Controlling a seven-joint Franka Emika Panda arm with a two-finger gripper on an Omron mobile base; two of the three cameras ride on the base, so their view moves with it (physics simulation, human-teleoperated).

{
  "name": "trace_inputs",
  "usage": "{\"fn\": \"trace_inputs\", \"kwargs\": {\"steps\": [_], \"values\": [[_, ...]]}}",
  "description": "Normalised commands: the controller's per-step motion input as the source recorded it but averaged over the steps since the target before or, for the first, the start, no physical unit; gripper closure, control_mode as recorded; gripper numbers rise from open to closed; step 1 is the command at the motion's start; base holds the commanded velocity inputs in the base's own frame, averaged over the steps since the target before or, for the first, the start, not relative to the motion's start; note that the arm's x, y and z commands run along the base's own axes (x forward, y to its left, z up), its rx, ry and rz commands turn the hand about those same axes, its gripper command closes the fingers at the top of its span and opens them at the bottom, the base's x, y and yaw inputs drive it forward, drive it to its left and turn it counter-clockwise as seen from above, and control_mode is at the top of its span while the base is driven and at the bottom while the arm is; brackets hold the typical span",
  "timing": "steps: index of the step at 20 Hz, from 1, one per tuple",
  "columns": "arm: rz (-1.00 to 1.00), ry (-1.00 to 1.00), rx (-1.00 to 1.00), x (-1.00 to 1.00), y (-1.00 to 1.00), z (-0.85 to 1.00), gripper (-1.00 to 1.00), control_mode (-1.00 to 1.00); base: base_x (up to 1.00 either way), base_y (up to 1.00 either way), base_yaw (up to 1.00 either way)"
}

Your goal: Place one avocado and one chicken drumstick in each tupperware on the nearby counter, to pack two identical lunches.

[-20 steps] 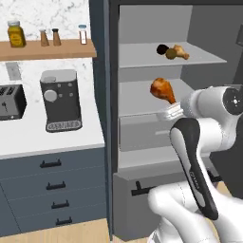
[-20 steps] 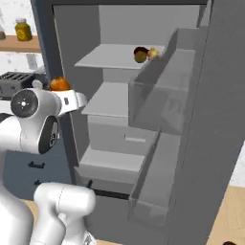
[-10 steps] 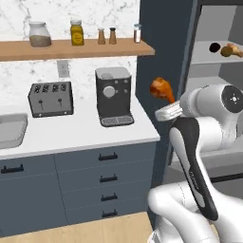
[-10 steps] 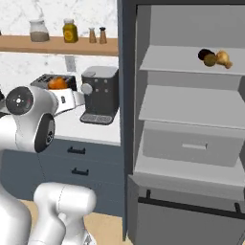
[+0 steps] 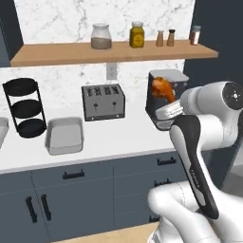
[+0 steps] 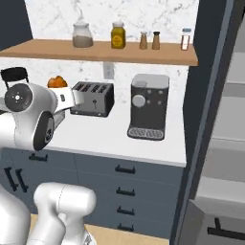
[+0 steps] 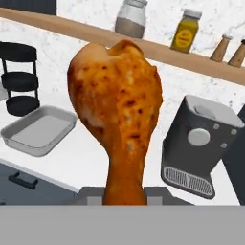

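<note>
1. Long flat white bench (image 5: 109,142) over slate-blue cabinet doors and drawers with black bar handles; backed by a white marbled wall.
2. Brown wooden wall shelf (image 5: 114,51) above the bench's back edge, carrying a squat glass jar of pale powder (image 5: 101,36), a yellow-filled jar (image 5: 136,34), two small brown shakers (image 5: 165,38) and a white-capped bottle (image 5: 194,34) towards its right end.
3. White robot arm with dark joints, raised over the bench's right part. Jaws clamped together on the bone end of item 7; gripper (image 5: 167,110).
4. Dark grey coffee machine with a round dial (image 6: 149,106), standing near the bench's right end, towards the back edge.
5. Black three-tier round rack (image 5: 24,107), upright towards the bench's left end, near the back edge.
6. Grey four-slot toaster (image 5: 103,101), at the back edge, mid-bench, between rack and coffee machine. Shallow grey rectangular tupperware (image 5: 65,135), open, left of the toaster and nearer the front edge, just beside the rack.
7. Golden-brown roasted chicken drumstick (image 7: 117,112), held upright, meaty end up, off the bench, in front of the coffee machine in the left base view.
</note>
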Motion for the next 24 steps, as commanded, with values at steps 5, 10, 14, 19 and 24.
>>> {"fn": "trace_inputs", "kwargs": {"steps": [5,10,14,19,24], "values": [[0.0,0.0,0.0,0.0,0.0,0.0,1.0,1.0,0.71,1.0,0.0],[0.0,0.0,0.0,0.0,0.0,0.0,1.0,1.0,0.86,1.0,0.0],[0.0,0.0,0.0,0.0,0.0,0.0,1.0,1.0,0.66,1.0,0.0],[0.0,0.0,-0.07,0.0,0.18,-0.19,1.0,-1.0,0.13,0.57,0.0],[-0.02,0.0,-0.06,0.0,-0.23,-0.16,1.0,-1.0,0.0,0.0,0.0]]}}
